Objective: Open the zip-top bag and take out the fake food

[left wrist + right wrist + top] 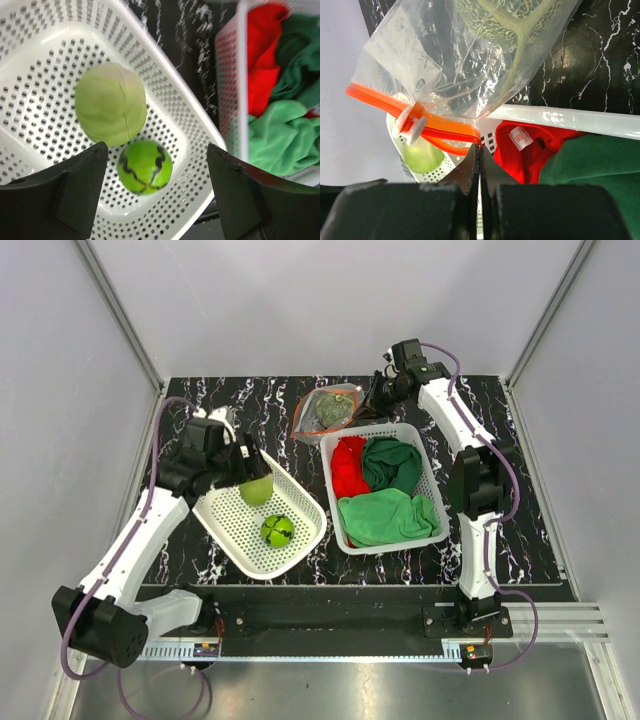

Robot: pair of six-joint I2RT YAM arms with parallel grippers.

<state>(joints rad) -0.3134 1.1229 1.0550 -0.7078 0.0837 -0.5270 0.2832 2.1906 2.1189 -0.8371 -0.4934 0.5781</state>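
Observation:
The zip-top bag (305, 425) lies at the back middle of the table with the grey-green leafy piece (332, 408) inside. My right gripper (378, 400) is shut on the end of its orange zip strip (445, 131), beside the white slider (410, 125); the bag (445, 65) hangs lifted from it. My left gripper (250, 465) is open over the left white basket (232, 532). The pale cabbage ball (111, 104) and the bright green ball (145, 166) lie in that basket (40, 75), just beyond the open fingers (75, 190).
A second white basket (395, 543) at the middle right holds a red cloth (348, 468) and green cloths (388, 515). It stands directly in front of the bag and close beside the left basket. Grey walls enclose the black marbled table (520, 500).

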